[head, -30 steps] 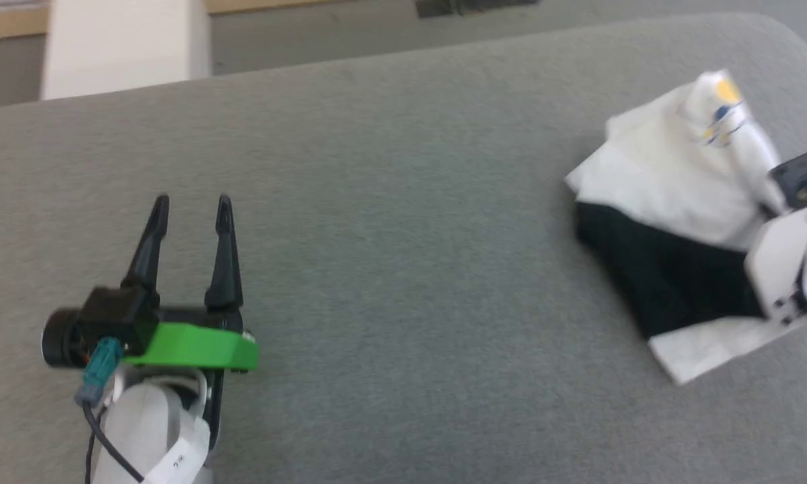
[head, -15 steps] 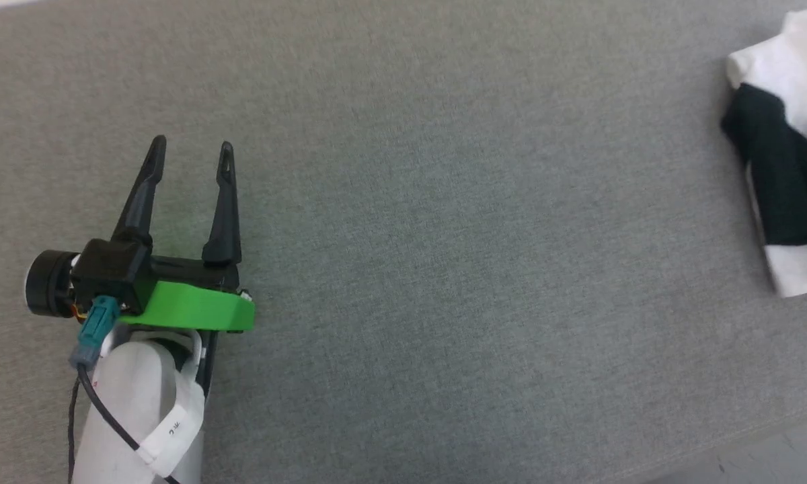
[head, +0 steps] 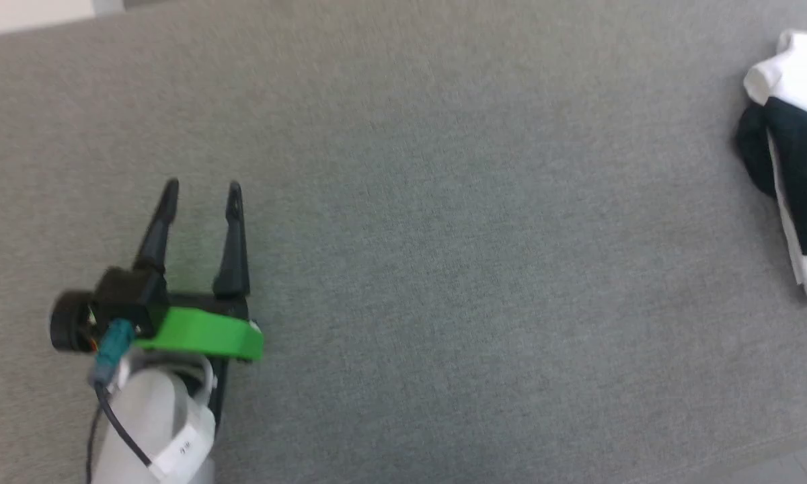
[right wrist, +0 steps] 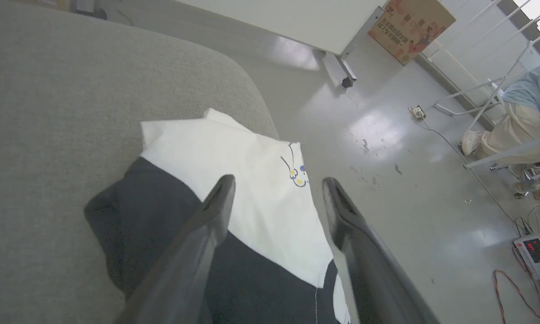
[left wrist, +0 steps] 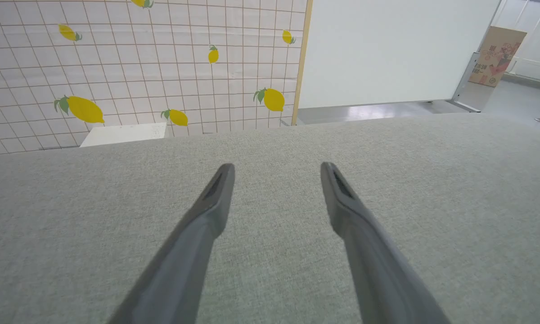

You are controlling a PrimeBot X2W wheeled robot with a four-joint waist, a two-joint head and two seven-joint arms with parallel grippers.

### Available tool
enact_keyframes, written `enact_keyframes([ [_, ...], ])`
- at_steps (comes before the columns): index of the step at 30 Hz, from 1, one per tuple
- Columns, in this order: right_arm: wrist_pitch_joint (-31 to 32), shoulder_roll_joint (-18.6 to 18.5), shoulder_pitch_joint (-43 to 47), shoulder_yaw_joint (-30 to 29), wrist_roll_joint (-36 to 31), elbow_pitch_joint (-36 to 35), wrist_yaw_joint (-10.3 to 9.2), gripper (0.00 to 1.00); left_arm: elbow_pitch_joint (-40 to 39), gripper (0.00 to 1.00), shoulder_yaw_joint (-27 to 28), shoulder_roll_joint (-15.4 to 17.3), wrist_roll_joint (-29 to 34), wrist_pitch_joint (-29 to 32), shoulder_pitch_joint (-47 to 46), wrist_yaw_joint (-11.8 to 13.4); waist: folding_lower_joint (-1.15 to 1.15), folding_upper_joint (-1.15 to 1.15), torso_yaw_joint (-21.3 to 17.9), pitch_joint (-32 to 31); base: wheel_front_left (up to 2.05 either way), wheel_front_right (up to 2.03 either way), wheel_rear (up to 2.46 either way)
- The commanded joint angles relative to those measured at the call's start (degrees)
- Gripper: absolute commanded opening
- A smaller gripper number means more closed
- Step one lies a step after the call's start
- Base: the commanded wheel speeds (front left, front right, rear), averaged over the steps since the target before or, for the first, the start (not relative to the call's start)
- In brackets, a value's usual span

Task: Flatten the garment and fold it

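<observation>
Our left gripper (head: 202, 185) and right gripper (right wrist: 277, 181) both hang spread and empty, and the garment (right wrist: 265, 198), thin, limp and light, looks best pinched at a white corner.

Grey fabric-covered worktop (head: 444, 269), rounded at the corner. One item is laid on it: the garment (head: 797, 168), bundled white and black, set at the right edge by that corner.

Text check | I can read nothing for certain | cardboard box (right wrist: 409, 22): printed characters, too small for me | white band (head: 183, 449) on left forearm (head: 144, 417): dark marks, blurred | floor meter (right wrist: 537, 254): red digits, illegible
</observation>
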Motion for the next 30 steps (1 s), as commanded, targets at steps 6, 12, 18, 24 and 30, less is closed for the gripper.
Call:
enact_keyframes([
  [6, -5.59, 4.73, 6.21, 5.97, 9.91, -7.18, -0.11, 1.0, 1.42, 1.0, -0.31, -1.26, -2.72, -0.5, 4.39, 0.25, -0.01, 0.0, 5.99, -13.08, 0.0, 0.0, 0.0],
  [12, -8.53, 8.43, 16.95, 10.04, 18.38, -20.92, -0.11, 1.0, 3.17, 1.0, -0.68, -1.9, -3.98, -0.51, 6.73, 0.24, -0.01, 0.0, 10.62, -17.98, 0.0, 0.0, 0.0],
  [18, -8.94, 12.27, 27.59, 10.91, 20.98, -32.52, -0.11, 1.0, 4.0, 1.0, -1.27, -2.32, -4.71, -0.52, 8.55, 0.13, -0.01, 0.0, 14.35, -20.24, 0.0, 0.0, 0.0],
  [24, -11.18, 15.83, 34.86, 11.44, 19.17, -37.53, -0.11, 1.0, 4.73, 1.0, -1.71, -2.56, -4.92, -0.52, 10.17, -0.09, -0.01, 0.0, 16.37, -21.88, 0.0, 0.0, 0.0],
  [30, -12.63, 18.75, 40.33, 11.76, 17.15, -39.48, -0.11, 1.0, 5.3, 1.0, -1.54, -2.73, -5.13, -0.52, 11.88, -0.17, -0.01, 0.0, 17.63, -23.4, 0.0, 0.0, 0.0],
])
